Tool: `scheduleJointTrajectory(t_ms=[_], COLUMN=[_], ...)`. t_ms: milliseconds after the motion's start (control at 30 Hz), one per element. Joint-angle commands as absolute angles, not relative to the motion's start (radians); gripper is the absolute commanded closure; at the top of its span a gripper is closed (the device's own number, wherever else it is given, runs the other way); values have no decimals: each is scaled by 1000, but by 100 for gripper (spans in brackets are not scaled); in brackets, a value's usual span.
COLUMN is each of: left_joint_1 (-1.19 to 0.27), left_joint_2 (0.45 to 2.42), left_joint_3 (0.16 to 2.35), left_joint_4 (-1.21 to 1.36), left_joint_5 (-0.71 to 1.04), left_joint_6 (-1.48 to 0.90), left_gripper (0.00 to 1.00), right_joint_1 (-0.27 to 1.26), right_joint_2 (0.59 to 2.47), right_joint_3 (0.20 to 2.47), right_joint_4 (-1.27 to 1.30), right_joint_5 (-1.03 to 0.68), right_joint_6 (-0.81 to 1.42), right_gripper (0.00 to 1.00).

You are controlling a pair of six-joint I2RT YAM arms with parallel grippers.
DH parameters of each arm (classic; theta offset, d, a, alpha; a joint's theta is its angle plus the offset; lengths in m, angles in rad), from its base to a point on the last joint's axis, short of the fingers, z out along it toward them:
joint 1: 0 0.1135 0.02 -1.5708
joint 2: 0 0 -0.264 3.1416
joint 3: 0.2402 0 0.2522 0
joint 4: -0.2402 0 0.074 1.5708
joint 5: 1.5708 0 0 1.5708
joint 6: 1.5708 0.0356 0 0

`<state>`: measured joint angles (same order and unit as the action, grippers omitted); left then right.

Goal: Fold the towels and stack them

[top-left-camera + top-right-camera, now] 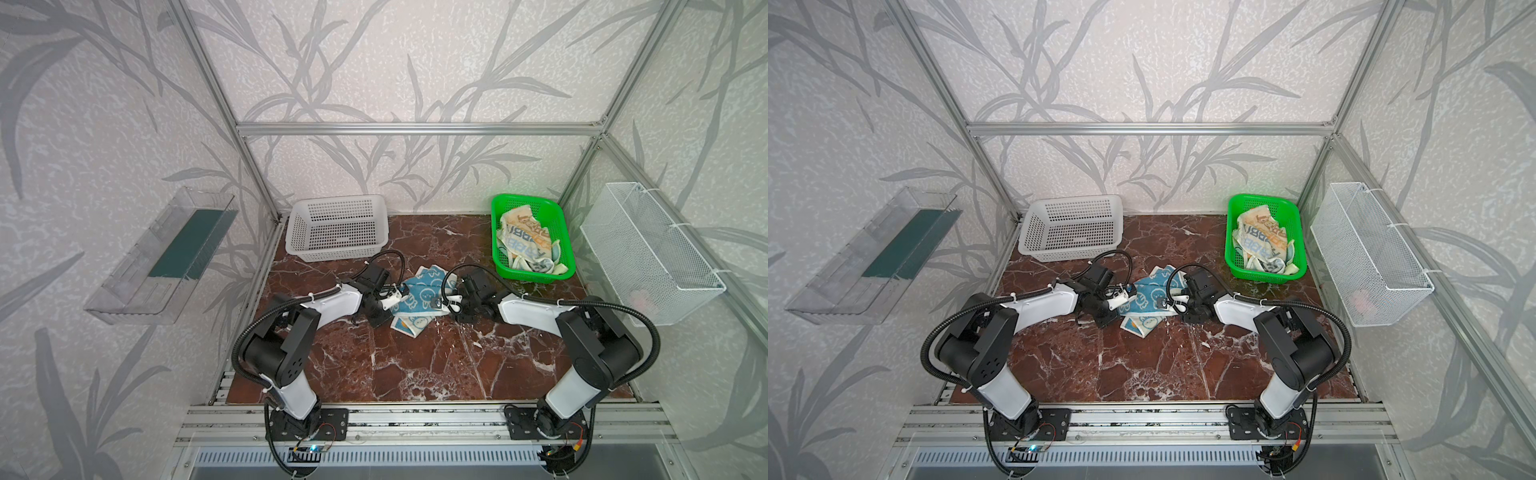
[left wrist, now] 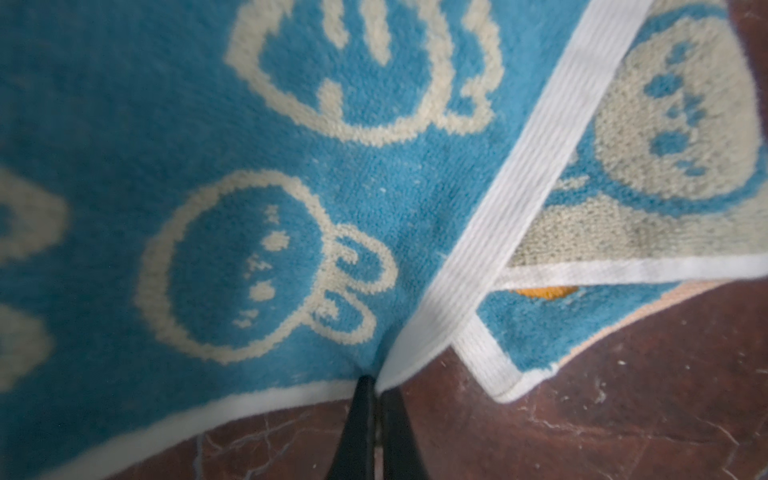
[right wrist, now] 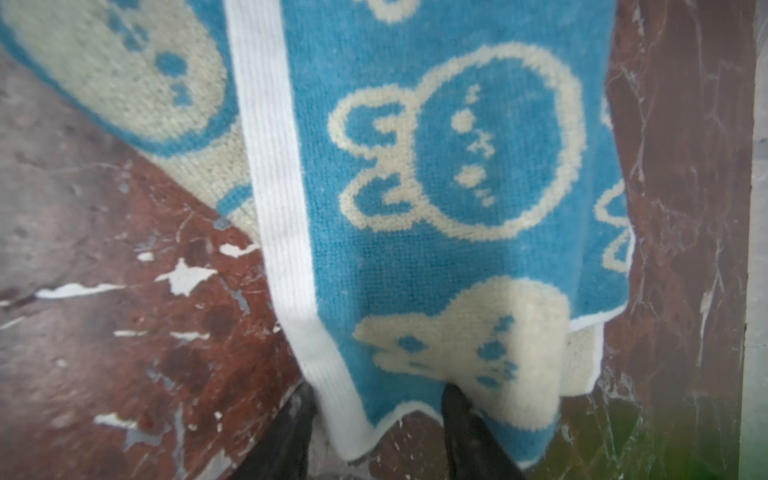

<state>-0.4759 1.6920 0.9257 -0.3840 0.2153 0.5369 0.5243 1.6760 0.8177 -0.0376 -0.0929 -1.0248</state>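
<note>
Top views: one towel in work, nothing stacked yet.
In both top views the rabbit-face towel (image 1: 419, 297) lies partly folded on the counter (image 1: 415, 365); the striped RABBIT towel (image 1: 525, 239) sits crumpled in the green basket (image 1: 495, 237). Left wrist: left claw (image 2: 376, 384) pinched together on a hem corner. Right wrist: right claw (image 3: 378, 392) apart, straddling another corner. Judged: early stage, basket towels untouched.

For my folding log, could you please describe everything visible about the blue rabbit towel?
The blue rabbit towel is terry-looking cloth with cream rabbit faces and a white ribbed hem. It lies partly folded over itself, showing its cream reverse, on the marble top. The left tool is shut on its hem; the right tool straddles a corner, jaws apart.
</note>
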Motion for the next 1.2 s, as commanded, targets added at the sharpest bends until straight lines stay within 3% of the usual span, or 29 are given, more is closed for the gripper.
scheduleJointTrajectory(t_ms=[0, 200, 533, 800, 967, 1167], left_joint_1=[-476, -477, -477, -477, -477, -476], left_joint_2=[1666, 1654, 1641, 1599, 1586, 1579], left_joint_3=[905, 900, 908, 880, 868, 858], left_joint_4=[-389, -372, -368, -317, -291, -265], left_joint_5=[207, 210, 202, 204, 208, 214], left_joint_6=[538, 533, 529, 523, 519, 507], left_gripper=[100, 100, 100, 100, 100, 100], right_joint_1=[520, 521, 520, 522, 530, 530], right_joint_2=[1701, 1731, 1797, 1887, 1938, 1910], right_joint_3=[818, 848, 987, 1121, 1190, 1165], right_joint_4=[-129, -193, -432, -601, -687, -642], right_joint_5=[-78, -94, -117, -108, -103, -107], right_joint_6=[-1052, -1067, -1123, -1147, -1152, -1126], right_gripper=[54, 70, 67, 76, 100, 100])
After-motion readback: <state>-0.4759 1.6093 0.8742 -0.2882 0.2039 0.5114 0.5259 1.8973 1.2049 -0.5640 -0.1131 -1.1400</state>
